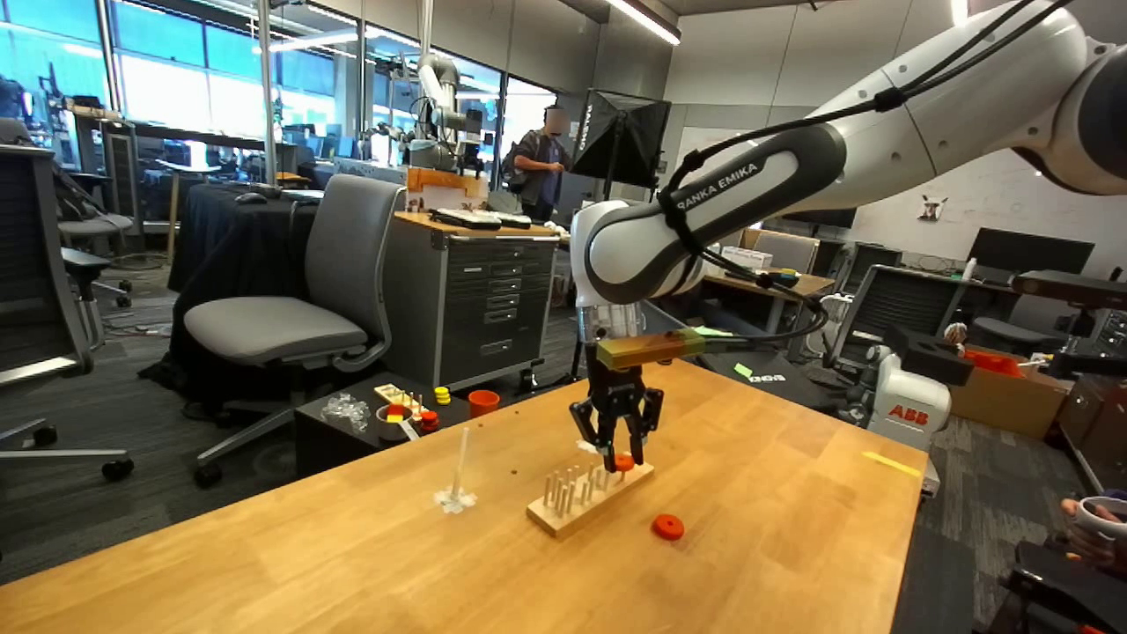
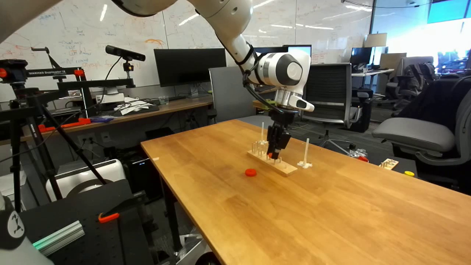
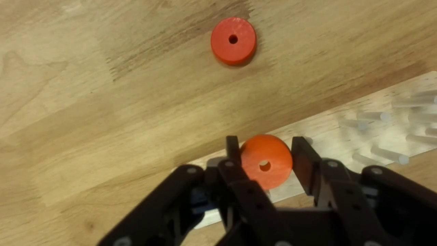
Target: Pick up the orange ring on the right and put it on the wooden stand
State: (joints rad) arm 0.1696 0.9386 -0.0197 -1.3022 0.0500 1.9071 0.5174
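The bent arm [image 1: 819, 158] points its clamped black fingers [image 3: 305, 167] downward

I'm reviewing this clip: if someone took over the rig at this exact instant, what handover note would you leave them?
Gripper: closed on an orange ring, holding it over the stand.
Wooden stand: on the table, pegs upright. No peg pokes up out of the held ring's hole; whether one is lined up beneath is unclear.
Second ring: flat on the table beside the stand, not touching it.
Done: one ring picked up and over the stand.
Left: probably line up the hole with a peg, lower the ring, release, then back away.
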